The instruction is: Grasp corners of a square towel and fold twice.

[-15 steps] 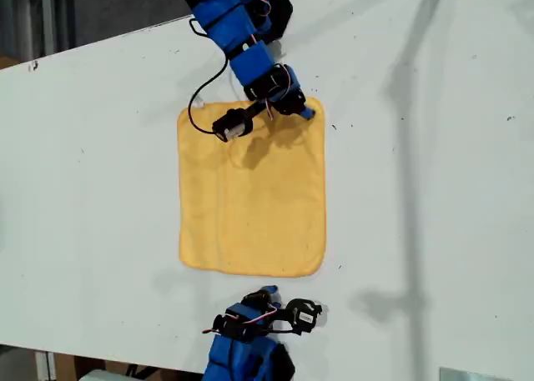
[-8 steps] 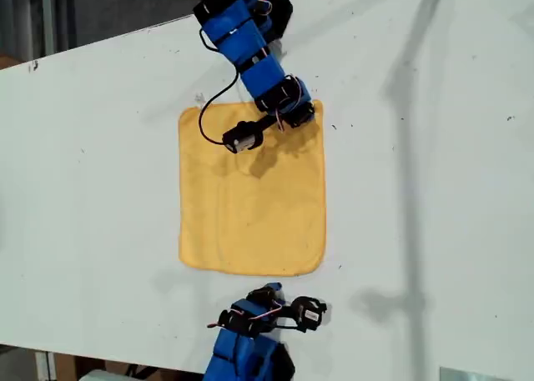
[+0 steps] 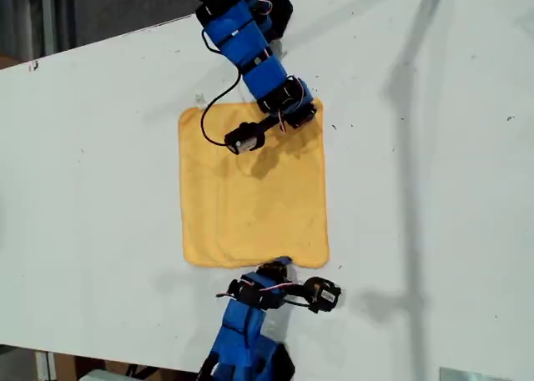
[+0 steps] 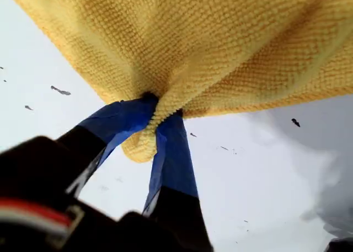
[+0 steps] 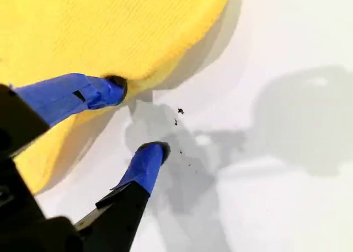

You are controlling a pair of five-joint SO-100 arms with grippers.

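Lying mostly flat on the white table, the towel is a yellow-orange terry cloth, almost square, with rounded corners and some soft creases running along it. It sits in the middle of the exterior view, between the two blue arms.

My first gripper is at the towel's corner at the upper right of the exterior view. In the first wrist view this gripper is clenched on the towel: a small bunch of cloth sticks out between the blue fingers, and the cloth around it is raised off the table.

My second gripper is at the towel's lower edge in the exterior view. In the second wrist view its jaws are apart, one fingertip touching the towel near a rounded corner, the other on the bare table.

Compared with half a second ago, the second arm has moved forward to the towel, and the lower edge now lies a little higher in the exterior view. The first arm has hardly moved
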